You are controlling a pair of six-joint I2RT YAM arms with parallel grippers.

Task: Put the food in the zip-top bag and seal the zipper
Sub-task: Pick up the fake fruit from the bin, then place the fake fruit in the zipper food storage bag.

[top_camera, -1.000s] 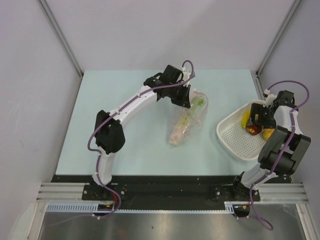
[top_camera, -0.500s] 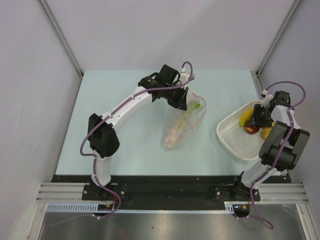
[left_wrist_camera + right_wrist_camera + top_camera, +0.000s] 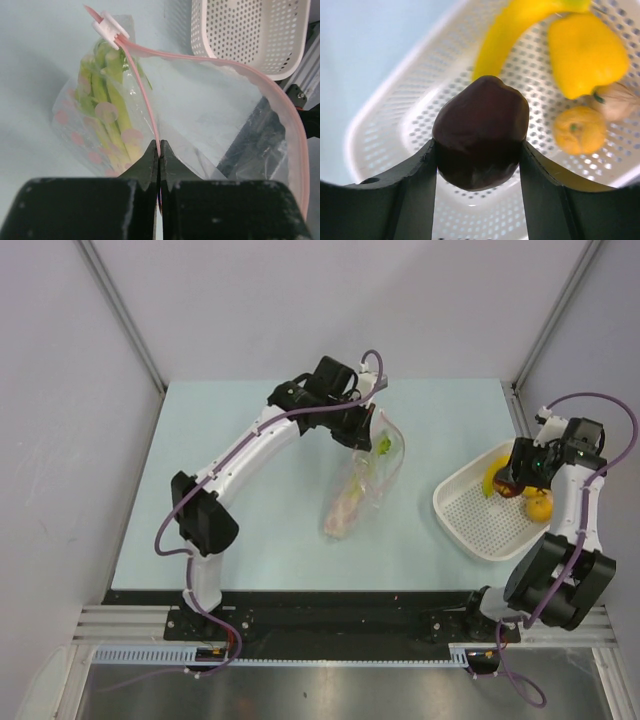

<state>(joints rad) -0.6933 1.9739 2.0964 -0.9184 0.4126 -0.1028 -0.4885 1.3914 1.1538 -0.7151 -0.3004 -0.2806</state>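
1. Two arms seen from above: the left gripper (image 3: 366, 430) holds up the zip-top bag (image 3: 358, 490) by its rim at mid-table, and the right gripper (image 3: 515, 478) is over the white basket (image 3: 475, 525).
2. Left wrist: the jaws are pinched tight on the zipper (image 3: 146, 95). The film looks thin, floppy and slippery, so the stiffer strip is the place to grip. The leek (image 3: 107, 95) lies inside.
3. Right wrist: the jaws clamp the dark fruit (image 3: 480, 132) at its widest — smooth and round, so likely to roll. The banana (image 3: 510, 30) lies in the basket.

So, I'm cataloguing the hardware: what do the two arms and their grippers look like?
The left arm and right arm are white shells with black joint housings, each trailed by a purple cable. The left gripper and right gripper are black, with flat tapering fingers. No markings show.
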